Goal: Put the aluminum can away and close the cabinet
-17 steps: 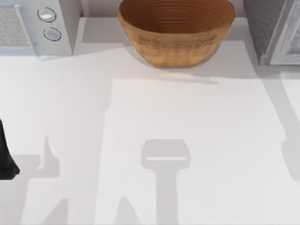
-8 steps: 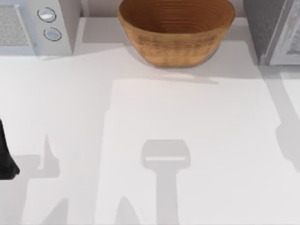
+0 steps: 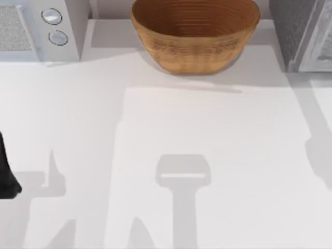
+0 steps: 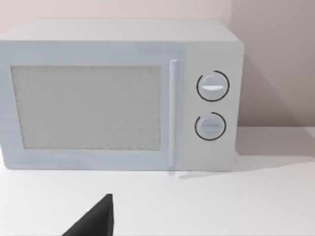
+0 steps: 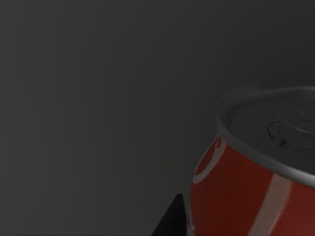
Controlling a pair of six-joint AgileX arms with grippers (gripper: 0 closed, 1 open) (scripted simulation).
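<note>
Spreading across the top view, white table (image 3: 218,155), smooth and matte, crossed by soft grey shadows.

Microwave (image 3: 36,28) at the far left corner: boxy, pale grey, speckled door panel, slim vertical handle, two round dials one above the other. Left wrist view faces it square on.

Cabinet (image 3: 303,33) at the far right corner: grey speckled side, pale framed front, cut off by the frame.

Woven basket (image 3: 194,31) at the middle of the far edge, between the two: tan, oval, ribbed weave, bowl-shaped.

Left arm (image 3: 6,171) dark at the table's left edge; a black finger tip (image 4: 96,221) juts into its wrist view. Cannot tell how far the left gripper is open.

Aluminum can (image 5: 256,182) close before the right wrist camera in a dark grey space: red glossy wall, white lettering, silver rimmed top. A dark sliver just beside the can; right gripper's grasp cannot be told.
</note>
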